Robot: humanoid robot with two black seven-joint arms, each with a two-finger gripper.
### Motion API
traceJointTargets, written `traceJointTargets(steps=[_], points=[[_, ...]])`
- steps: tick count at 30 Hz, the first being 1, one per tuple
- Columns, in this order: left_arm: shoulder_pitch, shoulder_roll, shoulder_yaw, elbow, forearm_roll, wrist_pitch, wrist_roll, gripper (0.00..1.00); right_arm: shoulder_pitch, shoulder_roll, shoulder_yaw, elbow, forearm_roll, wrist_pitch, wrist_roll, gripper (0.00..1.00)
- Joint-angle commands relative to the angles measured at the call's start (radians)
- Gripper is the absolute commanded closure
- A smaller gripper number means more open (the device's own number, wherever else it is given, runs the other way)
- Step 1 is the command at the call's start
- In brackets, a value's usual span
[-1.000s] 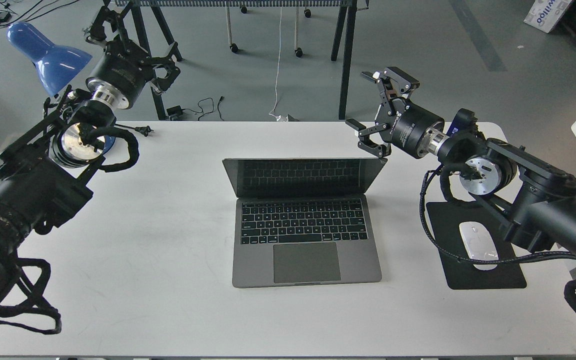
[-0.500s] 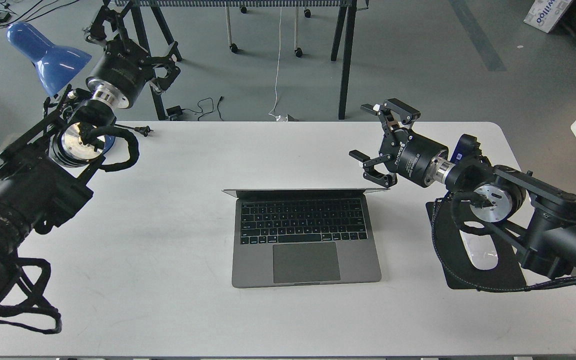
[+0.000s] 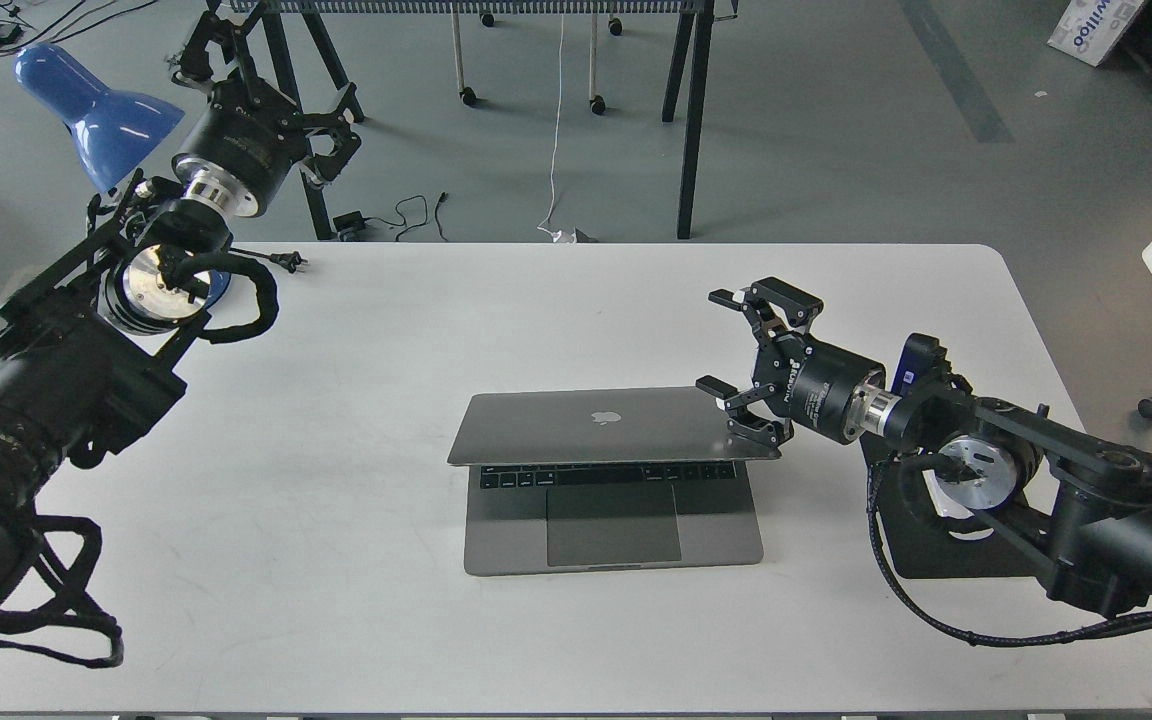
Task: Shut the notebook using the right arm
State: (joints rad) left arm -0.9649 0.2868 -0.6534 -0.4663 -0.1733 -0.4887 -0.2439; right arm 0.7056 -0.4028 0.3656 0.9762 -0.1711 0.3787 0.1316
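The notebook [image 3: 596,425] lies in the middle of the white table [image 3: 336,600]. Its grey lid with the apple logo is folded about halfway down, tilted over the keyboard. One key row and the trackpad [image 3: 614,526] still show in front. My right gripper [image 3: 751,360] is open, with its lower finger resting on the lid's right front corner and its upper finger raised above the table. It holds nothing. My left gripper [image 3: 266,75] is raised past the table's far left edge; its fingers look spread and empty.
A black mouse pad [image 3: 921,550] lies right of the notebook, mostly under my right arm. A blue desk lamp [image 3: 96,100] stands at the far left with its plug [image 3: 281,262] on the table. Black table legs [image 3: 691,120] stand behind the far edge.
My right gripper moved down and toward me, pushing the lid from upright to about half closed over the keyboard. The left arm has not moved.
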Motion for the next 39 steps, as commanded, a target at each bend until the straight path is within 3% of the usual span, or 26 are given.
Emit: traceJointTargets(steps=[1, 39], points=[[0.0, 0.0, 0.0, 0.0, 0.0, 0.0, 0.0, 0.0, -0.023, 0.004, -0.008, -0.001, -0.034, -0.01, 0.005, 0.0], [0.002, -0.002, 0.0, 0.0, 0.0, 0.0, 0.0, 0.0, -0.094, 0.073, -0.051, -0.086, -0.172, -0.07, 0.003, 0.0]])
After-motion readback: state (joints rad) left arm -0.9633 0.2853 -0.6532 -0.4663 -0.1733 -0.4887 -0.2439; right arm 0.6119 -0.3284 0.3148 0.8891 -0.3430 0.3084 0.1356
